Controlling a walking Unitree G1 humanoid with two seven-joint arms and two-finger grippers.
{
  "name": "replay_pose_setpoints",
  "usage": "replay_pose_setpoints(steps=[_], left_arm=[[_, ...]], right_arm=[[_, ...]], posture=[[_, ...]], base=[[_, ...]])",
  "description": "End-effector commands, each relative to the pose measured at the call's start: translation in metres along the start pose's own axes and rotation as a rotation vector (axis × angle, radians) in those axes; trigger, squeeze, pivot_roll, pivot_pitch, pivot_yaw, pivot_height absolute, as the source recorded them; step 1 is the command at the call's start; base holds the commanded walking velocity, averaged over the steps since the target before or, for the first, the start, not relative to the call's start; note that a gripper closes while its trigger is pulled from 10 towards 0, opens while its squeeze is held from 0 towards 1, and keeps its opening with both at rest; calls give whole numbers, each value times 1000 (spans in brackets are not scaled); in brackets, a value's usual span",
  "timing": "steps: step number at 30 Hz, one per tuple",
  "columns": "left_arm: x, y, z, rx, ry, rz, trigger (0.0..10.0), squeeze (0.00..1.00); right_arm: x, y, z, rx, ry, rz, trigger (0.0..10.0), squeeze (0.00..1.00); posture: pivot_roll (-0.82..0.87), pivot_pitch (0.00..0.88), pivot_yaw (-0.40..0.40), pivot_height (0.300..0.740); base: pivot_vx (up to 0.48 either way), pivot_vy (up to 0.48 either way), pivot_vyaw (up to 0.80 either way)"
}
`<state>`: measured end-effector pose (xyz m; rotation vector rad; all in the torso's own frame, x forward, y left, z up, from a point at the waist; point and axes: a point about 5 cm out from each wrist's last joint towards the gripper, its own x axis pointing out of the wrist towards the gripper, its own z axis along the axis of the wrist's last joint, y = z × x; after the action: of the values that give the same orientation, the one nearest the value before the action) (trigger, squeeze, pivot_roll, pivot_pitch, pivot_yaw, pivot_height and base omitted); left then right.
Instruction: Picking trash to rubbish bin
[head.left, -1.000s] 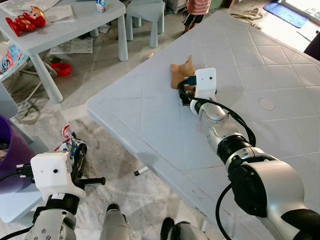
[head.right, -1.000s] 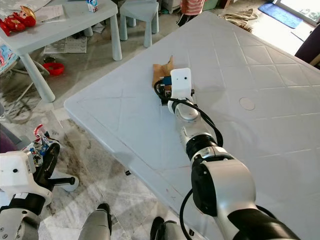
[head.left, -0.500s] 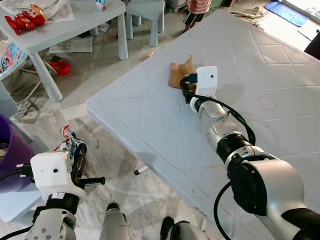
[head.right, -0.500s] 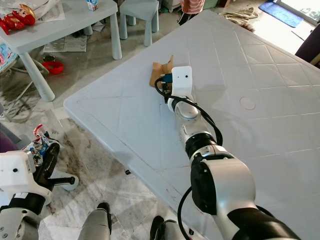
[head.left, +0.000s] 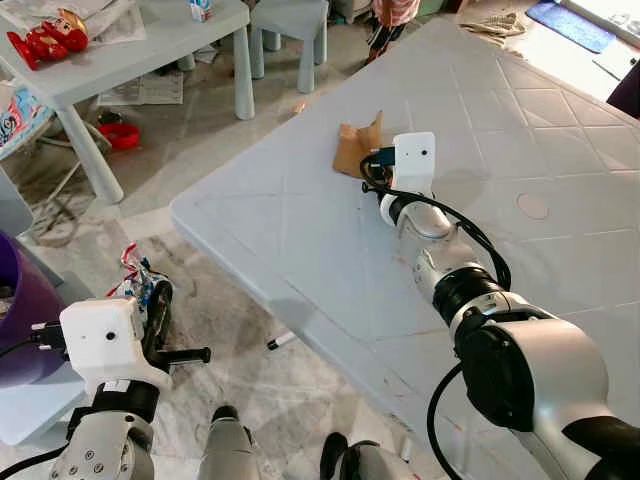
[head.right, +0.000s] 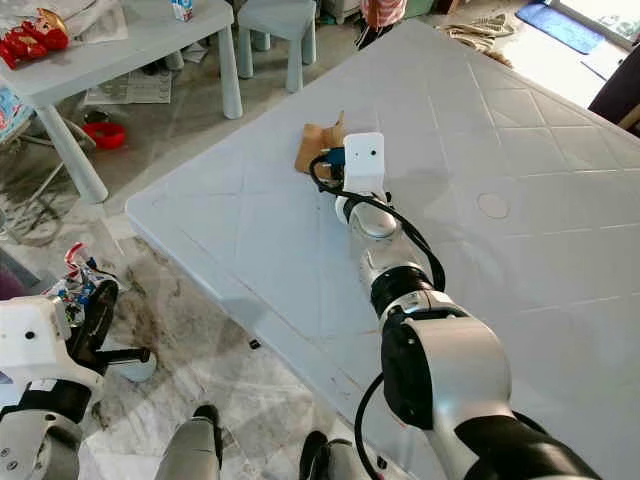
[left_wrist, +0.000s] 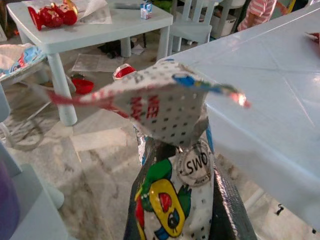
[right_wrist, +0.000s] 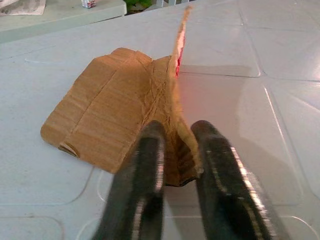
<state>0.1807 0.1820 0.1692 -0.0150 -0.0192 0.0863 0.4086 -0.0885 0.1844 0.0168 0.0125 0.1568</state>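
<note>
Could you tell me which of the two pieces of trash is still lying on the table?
The brown cardboard piece, flat on the large white table at the right gripper; the printed snack wrapper hangs in the left gripper.

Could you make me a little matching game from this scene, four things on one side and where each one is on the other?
1. flattened brown cardboard piece
2. crumpled printed foil wrapper
3. red plastic toy figure
4. small red bowl

a. on the small grey side table
b. between the right end effector's fingers
c. on the floor
d. in the left end effector

Pairs: 1-b, 2-d, 3-a, 4-c
</note>
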Motion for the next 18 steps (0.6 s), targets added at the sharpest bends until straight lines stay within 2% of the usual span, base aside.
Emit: replay_pose_setpoints(steps=[1, 10, 18], left_arm=[[1, -1, -2, 1, 6, 1, 0, 0], [15, -2, -1, -3, -29, -3, 0, 0], [39, -3, 3, -6, -93, -12, 0, 0]], right_arm=[[0, -6, -1, 13, 11, -26, 0, 0], [2, -10, 7, 3, -10, -24, 0, 0], [4, -20, 22, 1, -58, -23, 0, 0]], posture=[[500, 240, -186, 740], [477, 190, -193, 740], [436, 114, -197, 740]], base=[[0, 0, 0], [0, 0, 0], [0, 0, 0]])
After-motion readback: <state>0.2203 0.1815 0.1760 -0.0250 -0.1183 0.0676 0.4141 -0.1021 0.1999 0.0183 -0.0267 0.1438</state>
